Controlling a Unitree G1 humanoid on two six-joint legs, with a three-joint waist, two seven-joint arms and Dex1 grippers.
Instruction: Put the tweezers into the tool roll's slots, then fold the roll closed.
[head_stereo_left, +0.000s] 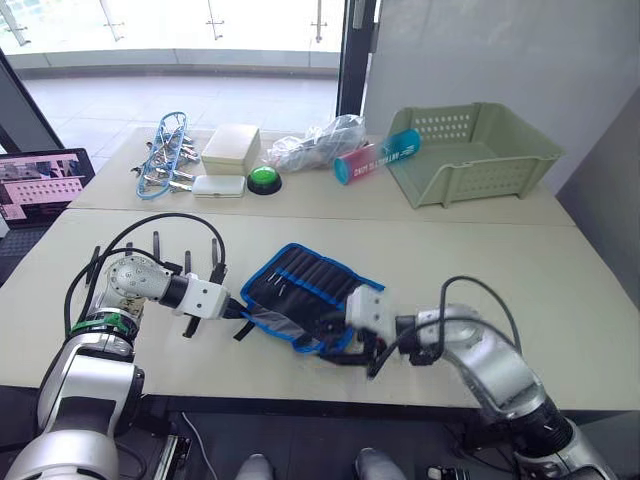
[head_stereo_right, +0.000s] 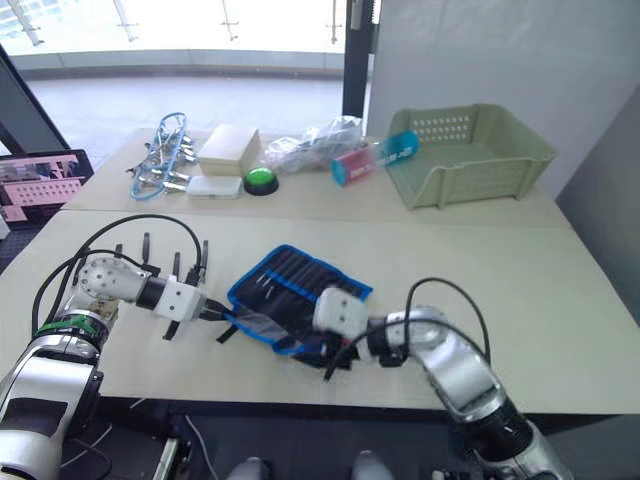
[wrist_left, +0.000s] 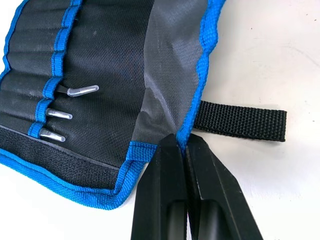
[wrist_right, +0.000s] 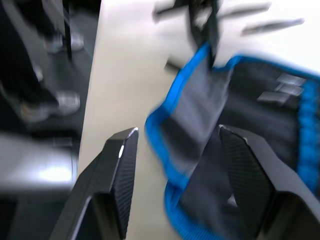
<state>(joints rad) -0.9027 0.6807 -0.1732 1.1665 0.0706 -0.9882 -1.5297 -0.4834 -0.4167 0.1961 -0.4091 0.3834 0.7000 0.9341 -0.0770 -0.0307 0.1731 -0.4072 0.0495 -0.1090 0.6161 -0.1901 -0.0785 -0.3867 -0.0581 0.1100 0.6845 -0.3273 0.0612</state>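
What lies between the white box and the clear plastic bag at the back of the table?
In the left eye view, a green button sits between the white box and the plastic bag.

The left arm reaches in low from the robot's left, elbow bent and forearm stretched toward the middle, black cables looping over the wrist. The left gripper (wrist_left: 185, 145) has its two black fingers pressed together, pinching the blue-edged rim of the tool roll (wrist_left: 100, 85) right at their tips. The right arm comes in from the robot's right, forearm angled inward, wrist turned toward the other arm. The right gripper (wrist_right: 177, 137) has its fingers spread wide, the roll's near corner lying between them.
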